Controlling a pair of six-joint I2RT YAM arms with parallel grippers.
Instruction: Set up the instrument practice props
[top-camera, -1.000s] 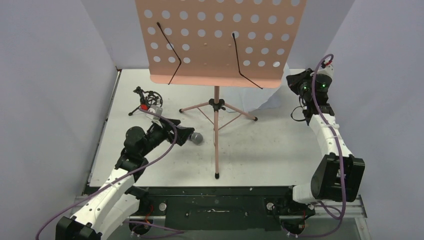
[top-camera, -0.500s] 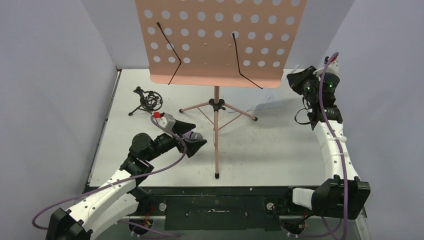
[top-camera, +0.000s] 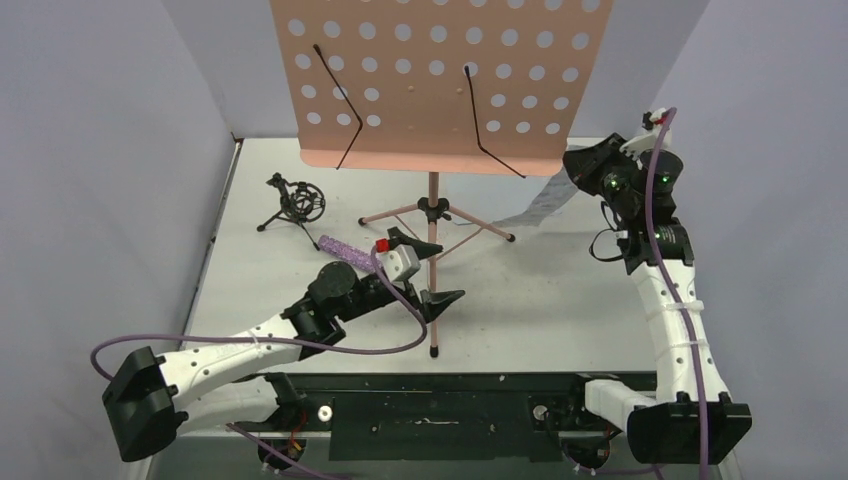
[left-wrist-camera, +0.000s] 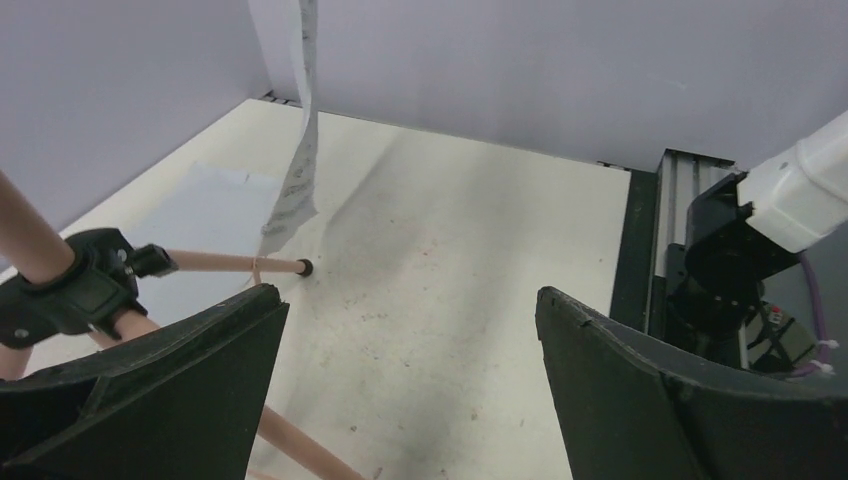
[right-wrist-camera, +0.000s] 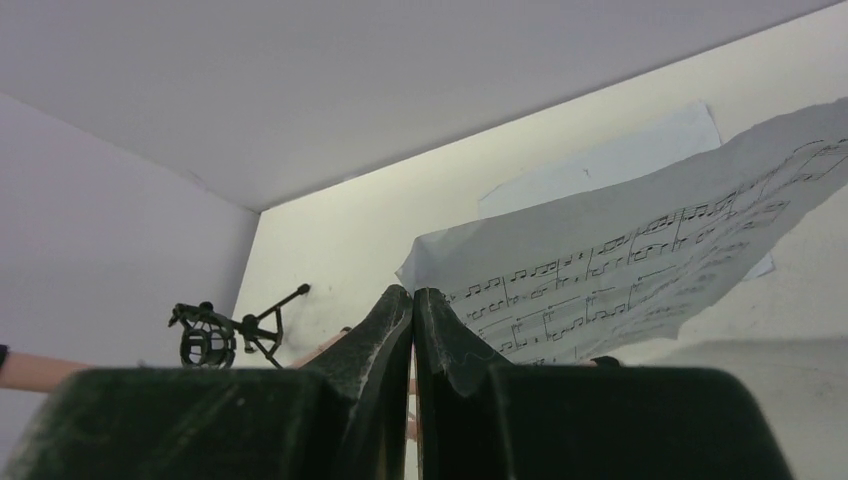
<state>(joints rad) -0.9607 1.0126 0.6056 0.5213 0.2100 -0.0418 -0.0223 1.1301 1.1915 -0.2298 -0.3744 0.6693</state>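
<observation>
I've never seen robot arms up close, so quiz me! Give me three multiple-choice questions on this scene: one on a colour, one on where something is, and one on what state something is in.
1. What colour is the music stand?
A. green
B. black
C. pink

2. Where is the purple microphone?
A. lying on the table
B. up on the stand's desk
C. held in the right jaws

3. The right jaws are:
A. wide open and empty
B. shut on a sheet-music page
C. shut on the microphone

Answers:
1. C, since the desk, pole and legs are all pink.
2. A, since it lies flat on the tabletop with nothing gripping it.
3. B, since the right wrist view shows the jaws meeting with the page's edge pinched between them.
</observation>
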